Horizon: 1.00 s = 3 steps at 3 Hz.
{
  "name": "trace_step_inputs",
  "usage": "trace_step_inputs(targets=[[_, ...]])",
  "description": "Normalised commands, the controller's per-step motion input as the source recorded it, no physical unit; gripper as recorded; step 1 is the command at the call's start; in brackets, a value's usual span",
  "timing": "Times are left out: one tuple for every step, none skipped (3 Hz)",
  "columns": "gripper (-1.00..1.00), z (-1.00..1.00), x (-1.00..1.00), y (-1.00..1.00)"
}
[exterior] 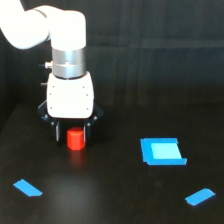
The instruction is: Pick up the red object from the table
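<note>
The red object (76,139) is a small red-orange upright cylinder standing on the black table (120,200), left of centre in the exterior view. My gripper (73,134) points straight down over it, with one dark finger on each side of the cylinder. The fingers look close to its sides, but I cannot tell whether they press on it. The cylinder's base appears to rest on the table, with a faint red reflection below it. The white arm reaches in from the upper left.
A blue square (161,151) lies flat to the right of the cylinder. One blue strip (27,188) lies near the front left and another blue strip (199,196) near the front right. A dark backdrop stands behind the table.
</note>
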Motion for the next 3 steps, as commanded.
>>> trace_step_inputs(targets=[[-1.00, -0.19, -0.13, 0.01], [-1.00, -0.08, 0.01, 0.07], [-1.00, 0.08, -0.01, -0.08]])
